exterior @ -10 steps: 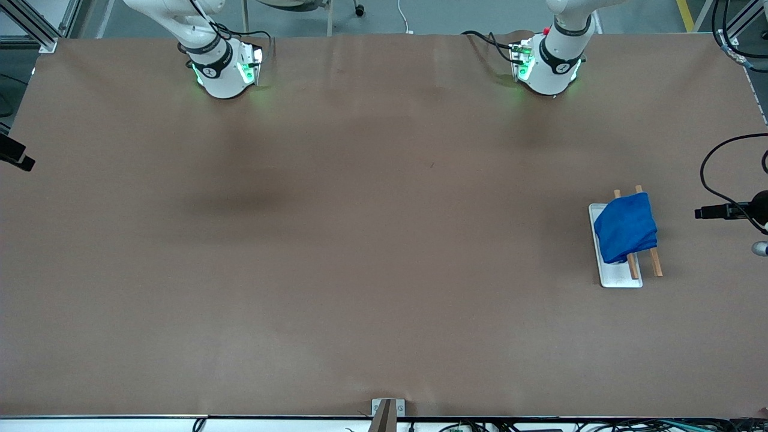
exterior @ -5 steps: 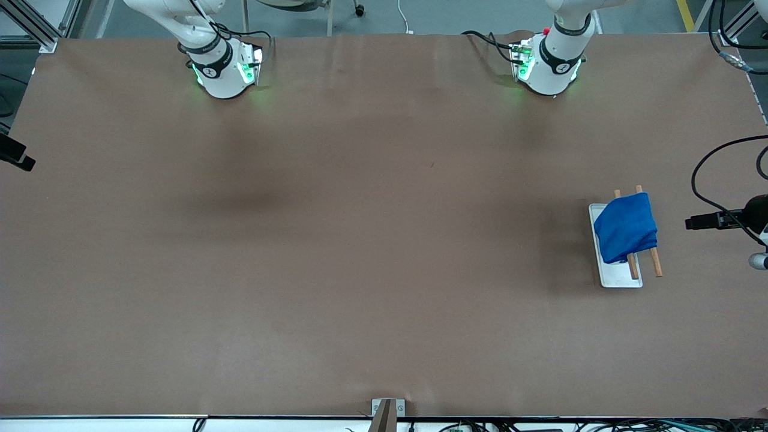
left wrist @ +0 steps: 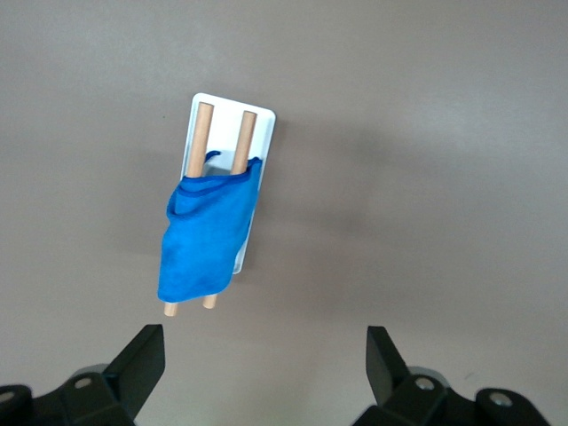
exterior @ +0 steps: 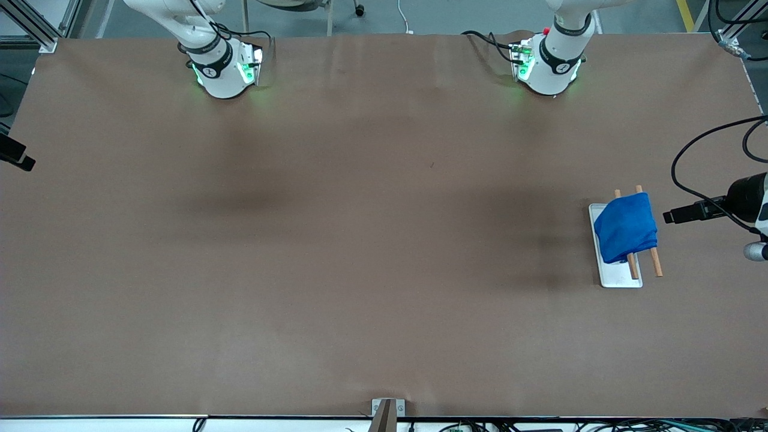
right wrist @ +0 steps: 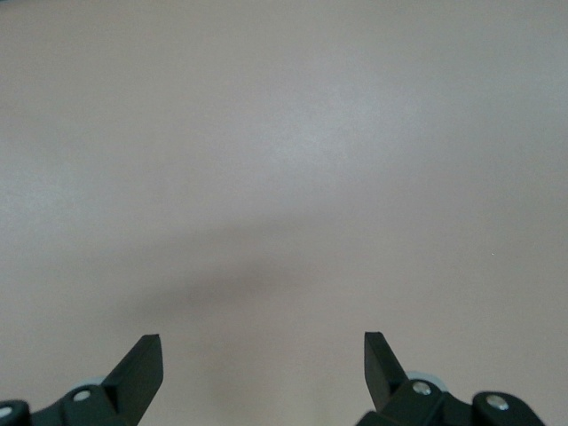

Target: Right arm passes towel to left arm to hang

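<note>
The bright blue towel (exterior: 626, 227) hangs draped over two wooden rods (exterior: 655, 261) of a small rack with a white base (exterior: 618, 277), toward the left arm's end of the table. In the left wrist view the towel (left wrist: 206, 235) covers the rods (left wrist: 203, 133) above the white base (left wrist: 264, 124). My left gripper (left wrist: 262, 342) is open and empty, up in the air beside the rack and apart from it. The left arm's hand (exterior: 744, 201) shows partly at the front view's edge. My right gripper (right wrist: 262, 346) is open, with only bare brown table under it.
Brown paper covers the whole table (exterior: 360, 240). Both arm bases (exterior: 222, 72) (exterior: 549, 69) stand along the table's edge farthest from the front camera. A small metal bracket (exterior: 387, 408) sits at the nearest edge.
The left arm's hand has moved in from the table's end toward the rack. The towel, the rack and the right arm have not moved.
</note>
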You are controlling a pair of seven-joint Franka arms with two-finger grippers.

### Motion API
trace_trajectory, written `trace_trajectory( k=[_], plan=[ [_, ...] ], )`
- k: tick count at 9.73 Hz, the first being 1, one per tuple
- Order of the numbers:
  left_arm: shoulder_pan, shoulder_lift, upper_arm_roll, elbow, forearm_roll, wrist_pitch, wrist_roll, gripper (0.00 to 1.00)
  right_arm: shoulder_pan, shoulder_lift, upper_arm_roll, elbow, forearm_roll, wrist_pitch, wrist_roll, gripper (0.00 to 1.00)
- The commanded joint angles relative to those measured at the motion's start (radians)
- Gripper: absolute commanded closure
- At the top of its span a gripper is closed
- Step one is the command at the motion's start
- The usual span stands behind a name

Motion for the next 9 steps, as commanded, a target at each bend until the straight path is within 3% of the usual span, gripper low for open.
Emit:
trace_trajectory(
  k=[1, 5, 7, 9],
  plan=[
    [0.001, -0.058, -0.041, -0.027, 0.0, -0.008, -0.011, 0.0, -0.007, -0.027, 0.007, -0.031, -0.008, 0.003, 0.012, 0.0],
    [-0.003, -0.21, -0.101, -0.044, 0.013, -0.06, 0.012, 0.0, -0.007, -0.027, 0.007, -0.031, -0.008, 0.002, 0.01, 0.0],
    [-0.089, -0.304, -0.087, -0.11, 0.119, -0.093, 0.018, 0.0, -0.007, -0.027, 0.007, -0.031, -0.008, 0.003, 0.009, 0.0],
    [-0.114, -0.38, -0.086, -0.185, 0.126, -0.088, 0.02, 0.0, -0.007, -0.027, 0.007, -0.031, -0.008, 0.003, 0.009, 0.0]
  ],
)
